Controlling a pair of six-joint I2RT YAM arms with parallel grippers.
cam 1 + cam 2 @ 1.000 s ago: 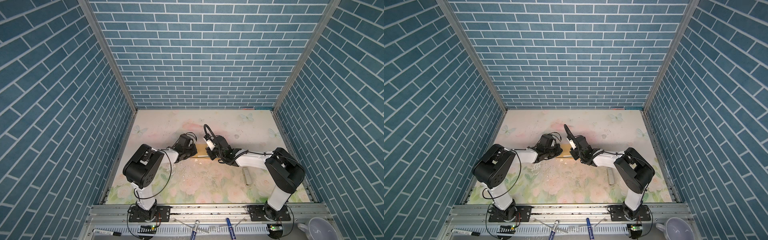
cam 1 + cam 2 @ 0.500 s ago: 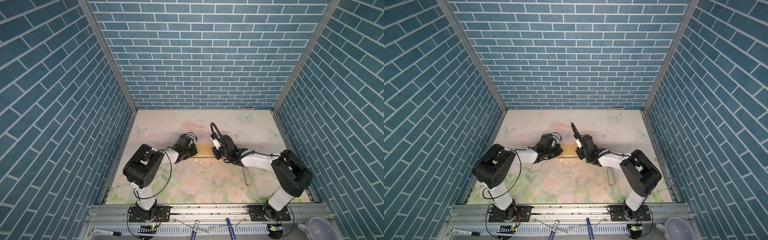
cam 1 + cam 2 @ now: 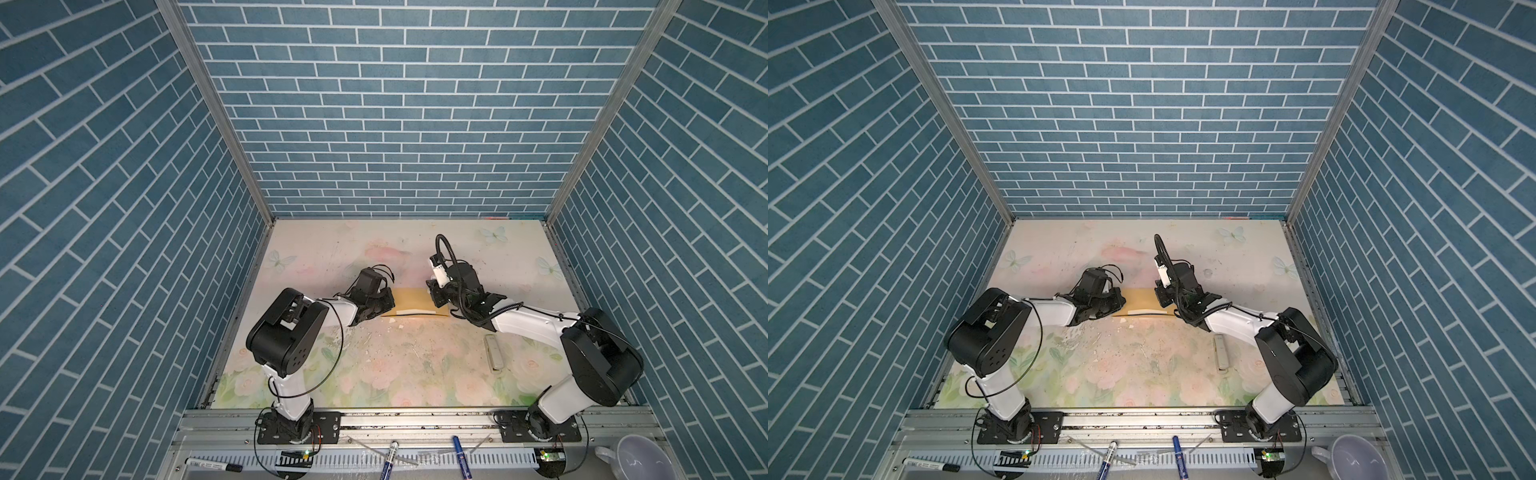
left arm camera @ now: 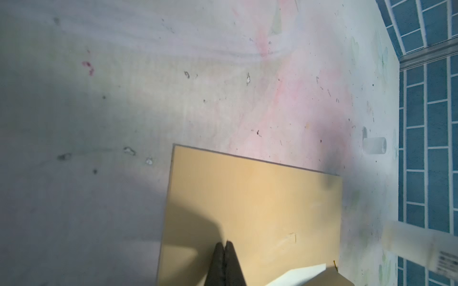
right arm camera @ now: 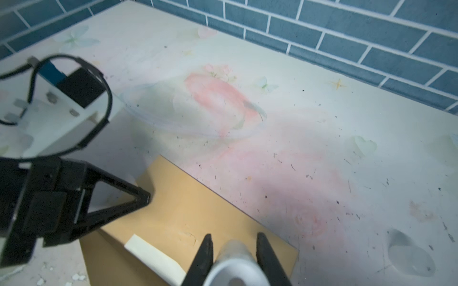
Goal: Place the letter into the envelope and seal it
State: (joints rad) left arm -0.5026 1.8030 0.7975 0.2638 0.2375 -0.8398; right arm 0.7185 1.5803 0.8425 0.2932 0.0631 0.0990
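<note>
My left fingers [image 4: 218,260] are pressed flat together with nothing between them, and their tips rest down on the envelope [image 4: 247,210]. My right fingers [image 5: 205,252] stand a little way apart, clamped on either side of a pale round tube [image 5: 235,255] that points toward the envelope. Whether its far end touches the paper I cannot tell.

The envelope lies flat near the middle of the table [image 3: 415,374], its long sides running along with the table's front edge. The face I see is plain mustard-yellow. In both top views my left gripper [image 3: 390,302] covers its left end and my right gripper [image 3: 436,296] its right end, so only the stretch between them shows. A pale strip [image 5: 153,257] runs along the side of the envelope nearest the front edge, and that side curls slightly off the table.

A small clear cap [image 4: 374,146] lies on the bare table, apart from the envelope. A pale oblong piece [image 3: 493,352] lies nearer the front edge, close by my right arm and well apart from the envelope. Beyond the front edge, a few markers [image 3: 390,455] lie along the rail. A pale cup [image 3: 636,457] stands past the front right corner.
</note>
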